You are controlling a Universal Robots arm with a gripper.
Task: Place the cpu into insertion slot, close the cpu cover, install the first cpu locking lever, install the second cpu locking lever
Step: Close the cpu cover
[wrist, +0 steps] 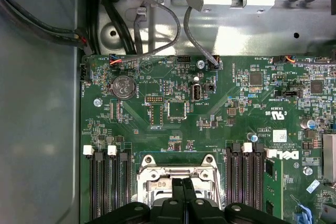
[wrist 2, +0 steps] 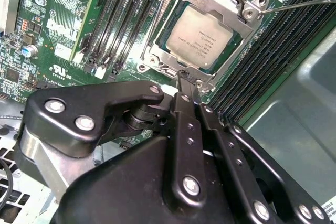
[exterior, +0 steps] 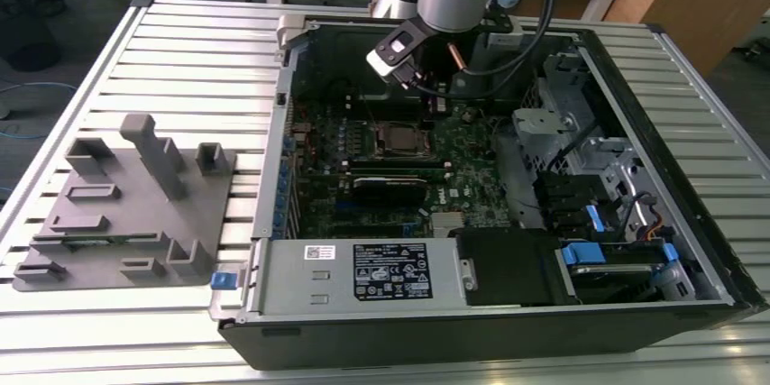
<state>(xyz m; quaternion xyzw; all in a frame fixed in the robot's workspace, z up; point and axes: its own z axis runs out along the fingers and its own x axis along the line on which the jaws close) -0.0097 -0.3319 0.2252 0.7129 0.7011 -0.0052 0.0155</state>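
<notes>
The cpu [wrist 2: 199, 32], with a dull silver top, lies flat in the insertion slot [exterior: 398, 139] on the green board. The cpu cover [wrist 2: 239, 2] is down over it, framing the chip through its square cut-out. A thin metal locking lever [wrist 2: 299, 4] sticks out from one corner of the socket. My gripper [wrist 2: 182, 77] is shut, fingertips together with nothing seen between them, right at the socket's edge near a corner. In the first wrist view the gripper [wrist: 184, 184] hangs over the socket frame [wrist: 157, 177]. In the exterior view the gripper [exterior: 416, 78] is inside the case, just behind the socket.
Long black memory slots [wrist 2: 131, 14] flank the socket on both sides. The open case's metal walls [exterior: 270, 178] and drive cage [exterior: 565, 142] surround the board. Cables [wrist: 157, 19] run above the board. A grey parts fixture [exterior: 132, 205] sits at the exterior view's left.
</notes>
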